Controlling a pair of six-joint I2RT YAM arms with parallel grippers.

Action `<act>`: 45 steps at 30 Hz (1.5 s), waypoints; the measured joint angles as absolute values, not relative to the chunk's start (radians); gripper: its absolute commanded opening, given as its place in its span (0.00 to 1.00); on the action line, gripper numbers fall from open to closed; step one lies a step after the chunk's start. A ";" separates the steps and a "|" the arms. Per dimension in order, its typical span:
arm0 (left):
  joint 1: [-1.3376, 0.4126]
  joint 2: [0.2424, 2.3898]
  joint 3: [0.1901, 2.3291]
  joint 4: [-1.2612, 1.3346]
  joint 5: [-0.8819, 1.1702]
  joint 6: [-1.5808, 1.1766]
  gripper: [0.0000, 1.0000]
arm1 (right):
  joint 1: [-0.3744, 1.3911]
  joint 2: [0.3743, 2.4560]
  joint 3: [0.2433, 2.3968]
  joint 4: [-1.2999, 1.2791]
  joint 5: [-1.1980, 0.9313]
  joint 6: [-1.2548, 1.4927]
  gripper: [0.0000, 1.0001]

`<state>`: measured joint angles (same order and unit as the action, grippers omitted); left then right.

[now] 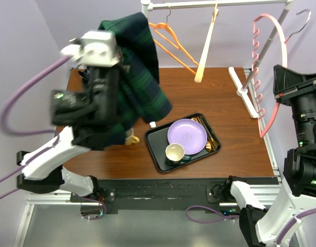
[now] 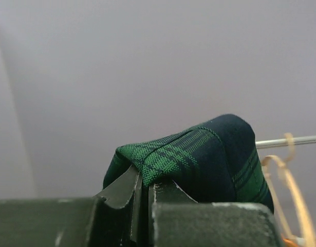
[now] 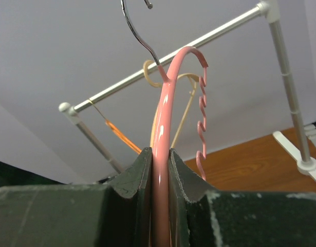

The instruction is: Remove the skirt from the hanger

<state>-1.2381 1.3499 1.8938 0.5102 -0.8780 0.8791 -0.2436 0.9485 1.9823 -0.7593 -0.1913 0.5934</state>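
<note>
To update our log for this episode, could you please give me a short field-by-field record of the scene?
left gripper: shut on the plaid skirt, raised above the table
right gripper: shut on the pink hanger
task state: plaid skirt and pink hanger are apart, one in each gripper
rail: carries an orange hanger
tray: on the table, holding a purple plate and a cup
</note>
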 measured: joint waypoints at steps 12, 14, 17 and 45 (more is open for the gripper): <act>-0.752 1.479 1.947 0.343 -0.963 0.681 0.00 | -0.244 0.887 1.798 -0.782 -0.090 0.465 0.00; -0.684 1.477 1.945 0.313 -0.962 0.622 0.00 | -0.244 0.888 1.772 -0.781 -0.074 0.450 0.00; -0.593 1.478 1.946 0.275 -0.962 0.561 0.00 | -0.244 0.890 1.734 -0.781 -0.069 0.440 0.00; -0.189 1.798 2.278 -0.006 -0.510 -0.068 0.00 | -0.244 0.931 1.596 -0.736 -0.089 0.410 0.00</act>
<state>-0.1890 1.7981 2.2784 -0.0055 -0.5098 -0.0681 -0.2436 0.9310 1.5963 -0.7357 -0.0887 0.4095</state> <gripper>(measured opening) 0.045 0.160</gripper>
